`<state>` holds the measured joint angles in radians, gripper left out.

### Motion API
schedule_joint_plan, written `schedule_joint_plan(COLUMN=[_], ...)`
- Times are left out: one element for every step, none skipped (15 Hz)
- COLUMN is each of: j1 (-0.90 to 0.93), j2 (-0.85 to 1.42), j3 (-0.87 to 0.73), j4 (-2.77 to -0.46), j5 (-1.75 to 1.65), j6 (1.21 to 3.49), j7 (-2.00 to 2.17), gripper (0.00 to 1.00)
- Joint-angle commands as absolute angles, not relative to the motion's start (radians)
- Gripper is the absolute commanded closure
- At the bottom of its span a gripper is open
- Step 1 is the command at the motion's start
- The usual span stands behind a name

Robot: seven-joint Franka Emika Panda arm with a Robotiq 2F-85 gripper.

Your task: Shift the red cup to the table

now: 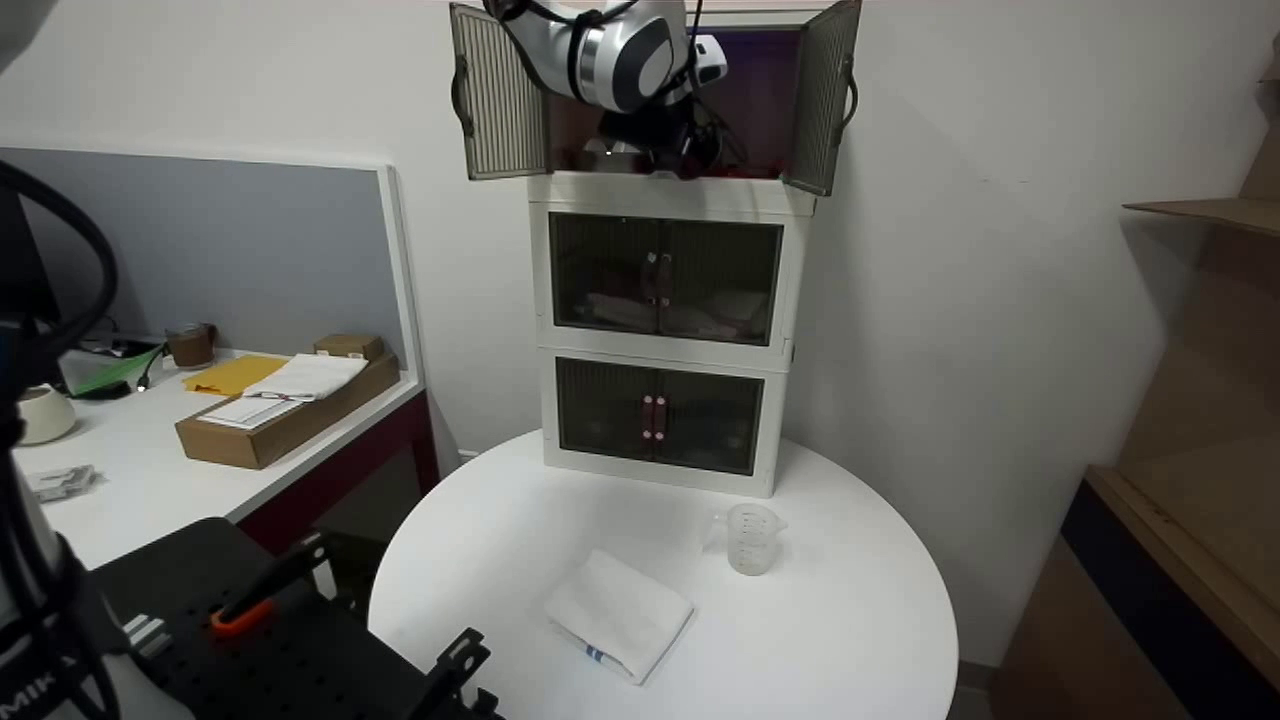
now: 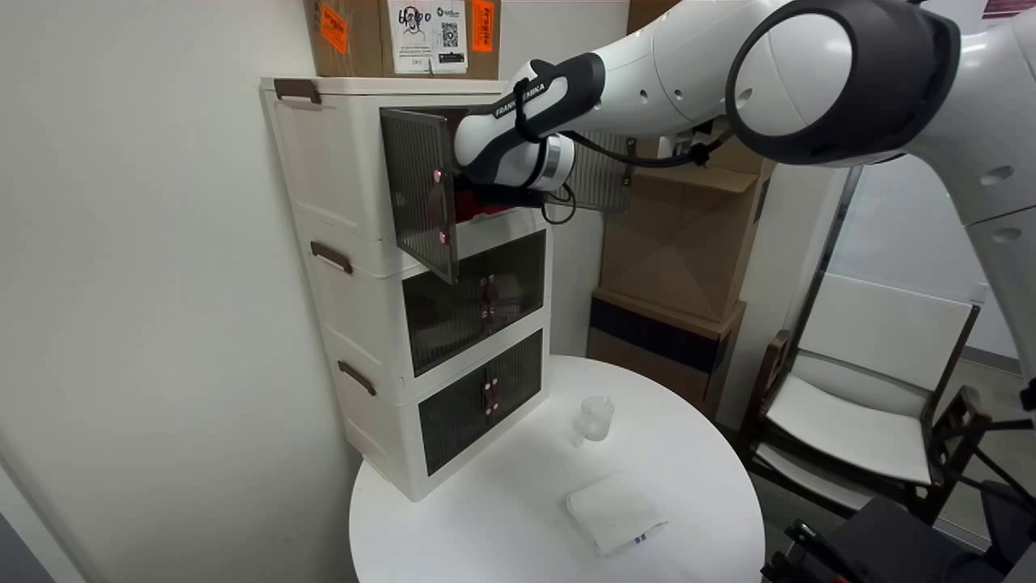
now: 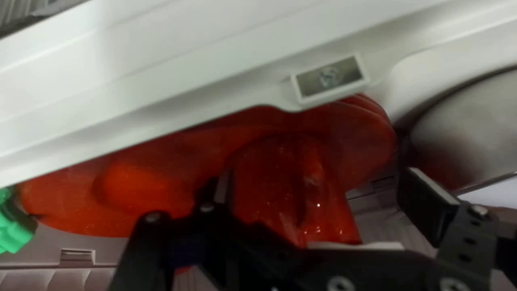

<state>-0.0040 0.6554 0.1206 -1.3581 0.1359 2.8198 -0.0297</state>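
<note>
In the wrist view a red, shiny, see-through cup [image 3: 266, 186] stands between the fingers of my gripper [image 3: 323, 190]. The gripper is open. The left finger is close against the cup's side; I cannot tell if they touch. A gap shows between cup and right finger. In an exterior view my gripper [image 1: 660, 145] is dark inside the top compartment of the white cabinet [image 1: 670, 195]. In both exterior views I cannot make out the cup; only some red [image 2: 473, 206] shows in the compartment. The round white table [image 1: 800, 630] stands under the cabinet, also in an exterior view [image 2: 704, 518].
The compartment's two doors [image 1: 500, 95] [image 2: 421, 190] stand open around the arm. In the wrist view are a larger red dish [image 3: 137, 186], a green thing [image 3: 14, 228], a pale round thing [image 3: 472, 125] and the white cabinet edge [image 3: 181, 68]. A clear measuring cup [image 1: 752, 540] and folded cloth [image 1: 620, 615] lie on the table.
</note>
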Motion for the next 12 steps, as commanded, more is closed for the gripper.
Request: schedule_joint_plan(j1=[0.012,0.013,0.015,0.016,0.014,0.016,0.017,0.017,0.018,0.018,0.018,0.018], j2=[0.719,0.728,0.738,0.749,0.754,0.763,0.770,0.775,0.781,0.785,0.788,0.791], j3=[0.106,0.106,0.104,0.105,0.106,0.106,0.106,0.108,0.108,0.108,0.109,0.109], j4=[-1.246,-1.229,-1.213,-1.194,-1.181,-1.166,-1.152,-1.143,-1.131,-1.123,-1.115,-1.108], j5=[0.113,0.111,0.109,0.110,0.111,0.111,0.111,0.111,0.111,0.111,0.112,0.113], j6=[2.773,2.766,2.758,2.748,2.739,2.730,2.722,2.718,2.713,2.707,2.702,2.697], j7=[-0.027,-0.027,-0.026,-0.026,-0.028,-0.029,-0.029,-0.032,-0.032,-0.033,-0.033,-0.032], gripper=[0.00,0.00,0.00,0.00,0.00,0.08,0.25,0.34,0.41,0.50,0.57,0.63])
